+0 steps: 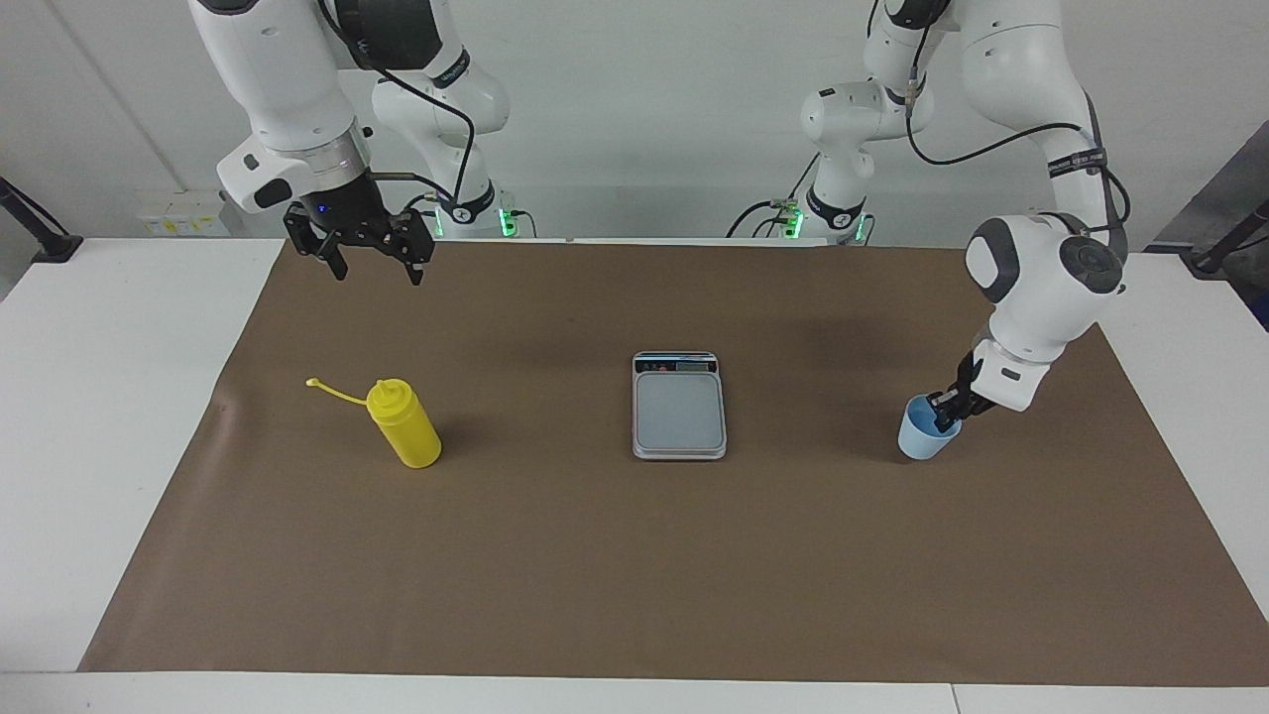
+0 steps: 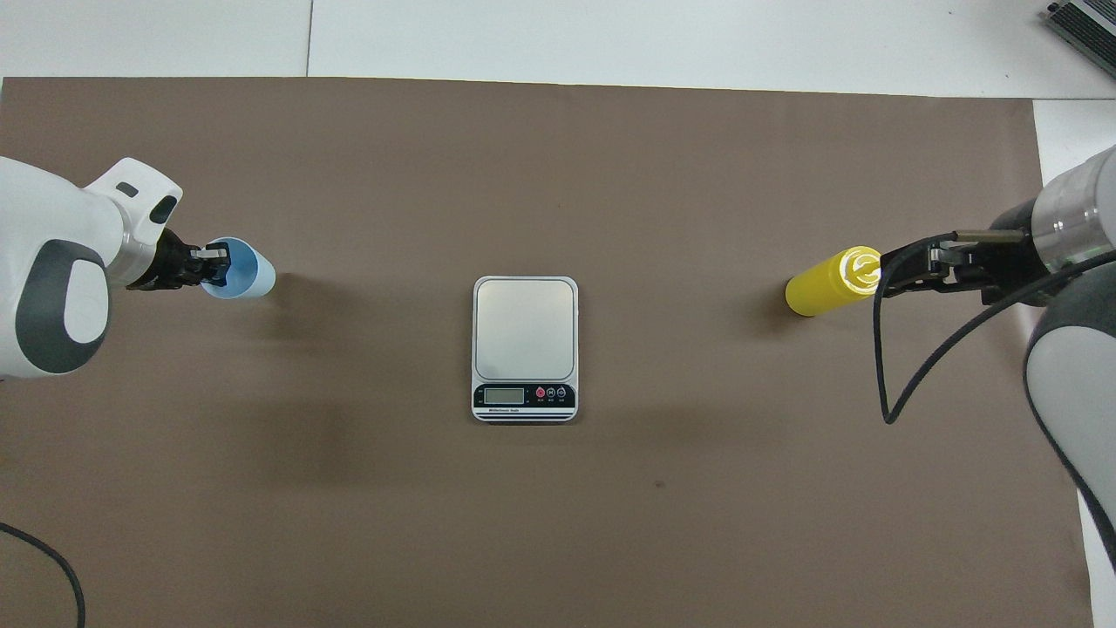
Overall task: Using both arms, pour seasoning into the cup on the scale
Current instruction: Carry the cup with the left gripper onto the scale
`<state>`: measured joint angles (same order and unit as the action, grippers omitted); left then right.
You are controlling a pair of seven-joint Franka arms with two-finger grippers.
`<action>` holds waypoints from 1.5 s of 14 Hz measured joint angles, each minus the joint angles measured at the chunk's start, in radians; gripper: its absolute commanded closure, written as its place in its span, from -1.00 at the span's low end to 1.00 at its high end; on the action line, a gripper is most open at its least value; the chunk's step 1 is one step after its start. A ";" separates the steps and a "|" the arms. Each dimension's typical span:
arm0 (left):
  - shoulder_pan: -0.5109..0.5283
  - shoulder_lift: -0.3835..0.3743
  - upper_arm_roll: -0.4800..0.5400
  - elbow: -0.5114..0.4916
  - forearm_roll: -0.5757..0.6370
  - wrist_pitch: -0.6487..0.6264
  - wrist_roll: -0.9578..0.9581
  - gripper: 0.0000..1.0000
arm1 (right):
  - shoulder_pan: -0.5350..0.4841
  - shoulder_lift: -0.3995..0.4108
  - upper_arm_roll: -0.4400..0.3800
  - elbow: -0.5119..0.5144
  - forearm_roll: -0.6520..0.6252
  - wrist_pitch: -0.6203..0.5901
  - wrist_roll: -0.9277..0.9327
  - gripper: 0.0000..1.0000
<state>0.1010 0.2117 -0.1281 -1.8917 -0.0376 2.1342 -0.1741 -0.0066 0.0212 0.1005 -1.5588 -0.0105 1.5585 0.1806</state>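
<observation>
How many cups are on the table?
1. The cup is held just above the brown mat toward the left arm's end of the table, beside the scale; the left tool grips its rim. None seems hidden.

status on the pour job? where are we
Early. Done: nothing poured, and the scale carries nothing. In hand: the left gripper is shut on the rim of the blue cup, which is lifted just off the mat toward the left arm's end. Left: cup onto the scale, then the right gripper, open and raised, takes the yellow bottle and pours.
</observation>
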 measured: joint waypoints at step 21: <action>-0.401 0.129 -0.178 0.179 0.058 -0.027 -0.558 1.00 | 0.000 0.000 0.000 0.000 0.000 0.000 0.000 -1.00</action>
<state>-0.3000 0.3410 -0.3065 -1.7132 0.0206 2.1067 -0.7316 -0.0066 0.0212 0.1005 -1.5588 -0.0105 1.5585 0.1806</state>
